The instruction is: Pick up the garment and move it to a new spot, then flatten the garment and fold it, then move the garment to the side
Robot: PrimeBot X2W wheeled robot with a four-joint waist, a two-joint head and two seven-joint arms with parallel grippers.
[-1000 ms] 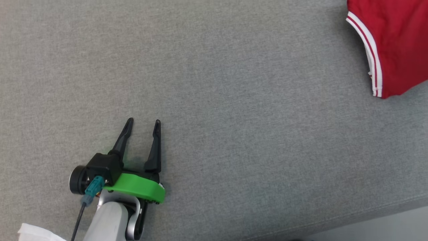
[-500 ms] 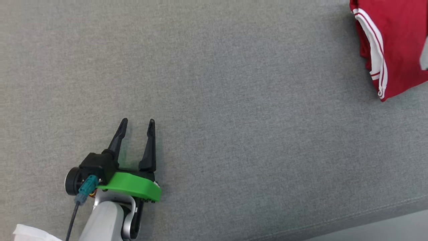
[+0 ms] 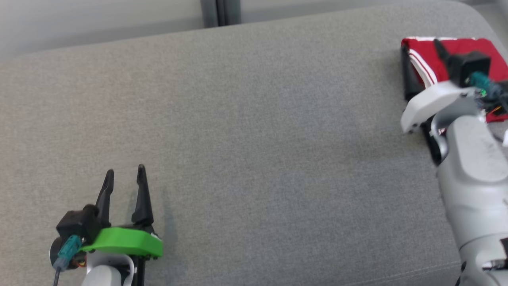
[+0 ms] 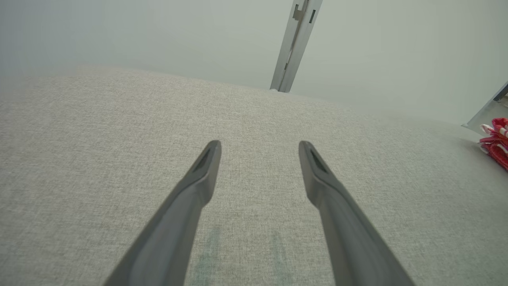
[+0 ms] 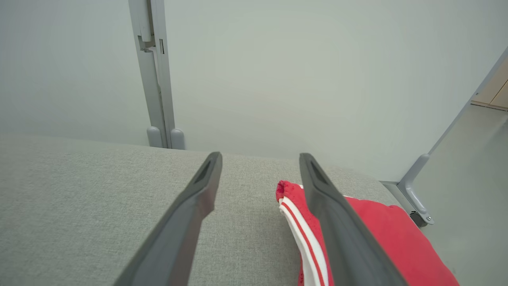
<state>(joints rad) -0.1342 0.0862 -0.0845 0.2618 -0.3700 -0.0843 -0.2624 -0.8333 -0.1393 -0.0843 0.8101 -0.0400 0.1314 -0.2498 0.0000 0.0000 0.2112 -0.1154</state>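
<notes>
The garment (image 3: 426, 49) lies mostly hidden behind the right arm (image 3: 472, 159), seemingly cut by the edge.

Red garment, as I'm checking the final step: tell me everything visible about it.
The garment is red soft-looking fabric with white striped trim, folded into a compact bundle. It lies on the grey cushion near its far right corner. The open right claw is poised at its trimmed edge; contact cannot be told.
</notes>
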